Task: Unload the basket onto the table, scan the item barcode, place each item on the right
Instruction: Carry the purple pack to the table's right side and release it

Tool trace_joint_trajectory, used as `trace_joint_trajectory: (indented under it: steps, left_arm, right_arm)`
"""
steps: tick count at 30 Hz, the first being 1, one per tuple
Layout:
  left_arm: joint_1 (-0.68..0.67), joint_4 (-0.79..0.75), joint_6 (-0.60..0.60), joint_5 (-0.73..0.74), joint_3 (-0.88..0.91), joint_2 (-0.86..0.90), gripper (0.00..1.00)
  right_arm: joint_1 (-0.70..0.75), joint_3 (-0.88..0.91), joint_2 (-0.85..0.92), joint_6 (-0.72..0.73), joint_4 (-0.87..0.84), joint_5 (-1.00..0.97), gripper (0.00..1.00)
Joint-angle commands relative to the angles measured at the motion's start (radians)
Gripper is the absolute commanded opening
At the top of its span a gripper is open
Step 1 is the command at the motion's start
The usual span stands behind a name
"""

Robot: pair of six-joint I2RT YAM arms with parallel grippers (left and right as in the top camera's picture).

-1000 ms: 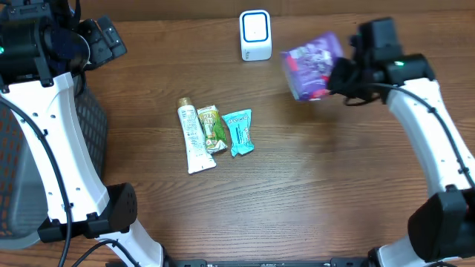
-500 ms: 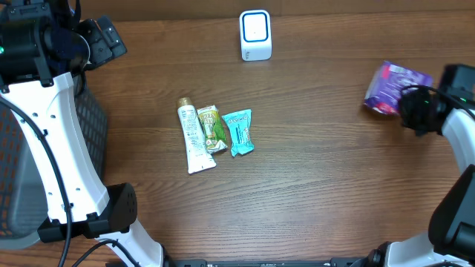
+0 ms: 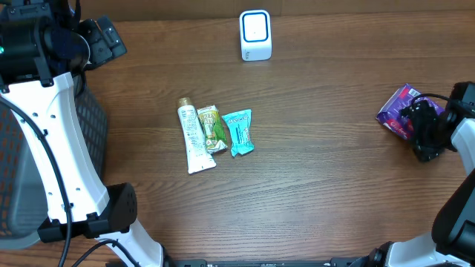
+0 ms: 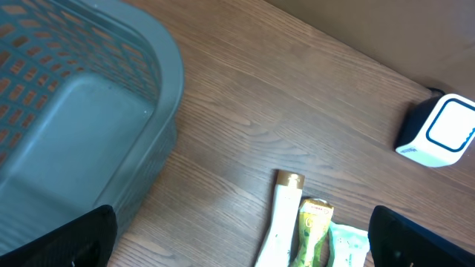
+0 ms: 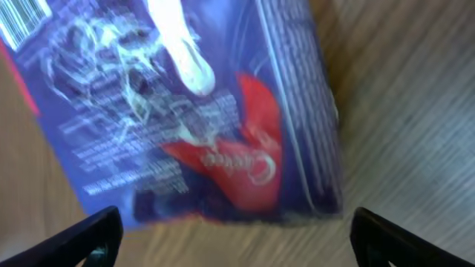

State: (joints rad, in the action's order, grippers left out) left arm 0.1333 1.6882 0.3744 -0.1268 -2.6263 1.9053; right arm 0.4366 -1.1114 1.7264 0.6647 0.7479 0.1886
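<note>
Resting just ahead of the spread right end effector (image 3: 420, 132): purple packet (image 3: 398, 111).

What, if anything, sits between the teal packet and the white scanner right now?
Nothing visible. Overhead, only bare tabletop lies between the teal packet and the scanner. The green packet and tube lie beside the teal one, off that line, and the purple package sits far over at the right.

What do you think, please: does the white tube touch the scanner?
Apart. The overhead view shows bare table between the white tube and the scanner.
</note>
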Motion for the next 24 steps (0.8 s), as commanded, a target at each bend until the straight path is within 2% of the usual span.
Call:
trace_joint_trajectory:
  steps: [1,5,10,18,24]
  left_arm:
    - [0.004,0.001,0.014,0.005,0.001,0.004,1.0]
    - [0.004,0.001,0.014,0.005,0.001,0.004,1.0]
    - [0.004,0.001,0.014,0.005,0.001,0.004,1.0]
    - [0.004,0.001,0.014,0.005,0.001,0.004,1.0]
    - [0.004,0.001,0.014,0.005,0.001,0.004,1.0]
  right_arm:
    - [-0.017,-0.099,-0.072,-0.089,0.048,0.014,0.99]
    - [-0.068,-0.216,-0.139,-0.175,0.151,0.023,1.0]
    - [-0.205,-0.284,-0.166,-0.303,0.172,0.2,1.0]
    - [-0.581,-0.283,-0.088,-0.319,0.09,0.213,1.0]
    - [-0.806,-0.283,0.069,-0.294,-0.011,0.239,1.0]
